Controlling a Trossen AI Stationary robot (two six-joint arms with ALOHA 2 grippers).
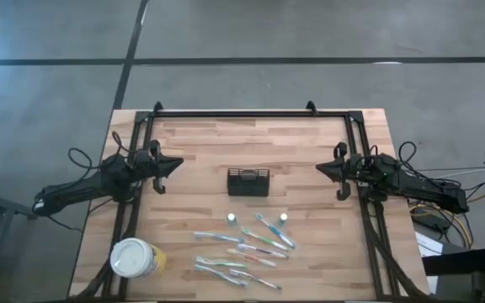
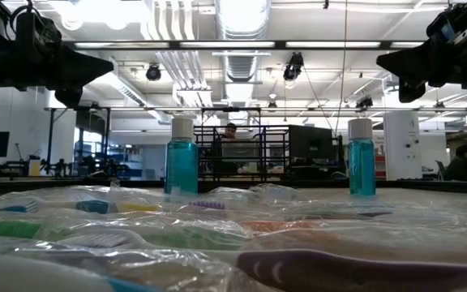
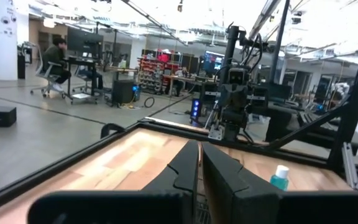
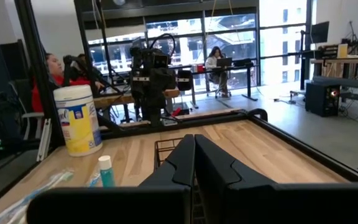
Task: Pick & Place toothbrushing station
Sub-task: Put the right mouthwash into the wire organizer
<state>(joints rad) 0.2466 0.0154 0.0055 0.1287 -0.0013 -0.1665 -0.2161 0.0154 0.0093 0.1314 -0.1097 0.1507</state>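
The toothbrushing station, a small black mesh caddy [image 1: 248, 182], stands on its base at the middle of the wooden table. My right wrist view shows part of its rim [image 4: 166, 148] behind the fingers. My left gripper [image 1: 178, 165] hovers shut at the table's left side, pointing level toward the caddy and well short of it. Across from it, my right gripper [image 1: 319, 168] is likewise shut at the right side. In their own views both sets of fingers, left [image 3: 199, 167] and right [image 4: 194, 155], are closed with nothing between them.
Two small blue-filled bottles [image 1: 231, 218] [image 1: 283, 217] stand just nearer than the caddy. Several wrapped toothbrushes [image 1: 241, 249] lie toward the near edge. A round white tub with a yellow label [image 1: 137, 258] stands at the near left. A black frame [image 1: 251, 113] rims the table.
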